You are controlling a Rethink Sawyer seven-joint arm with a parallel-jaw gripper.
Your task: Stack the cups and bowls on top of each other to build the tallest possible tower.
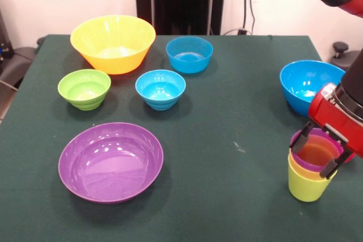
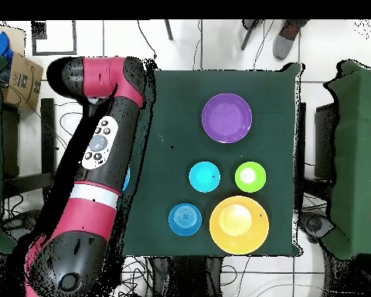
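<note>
**Cups are nested, bowls wait**

At the near corner stands the tower [image 1: 309,173]: lime green cup lowest, then yellow, purple and red cups nested inside. The gripper [image 1: 319,152] sits over it, jaws open on either side of the rim. I think cup stacking is done. Next comes a bowl, maybe the large blue bowl [image 1: 308,85] just behind; the other bowls sit farther off.

A table [image 1: 227,196] covered in dark green cloth is seen. In the front view, a large yellow-orange bowl [image 1: 113,43] is placed at upper left, a small blue bowl [image 1: 189,54] just right of it. Below these, a small green bowl [image 1: 84,88] and a second small blue bowl [image 1: 160,89] are set. A wide purple bowl [image 1: 111,161] lies lower left. A large blue bowl [image 1: 309,86] sits at right; nested cups [image 1: 309,177], lime green lowest, stand lower right.
</note>
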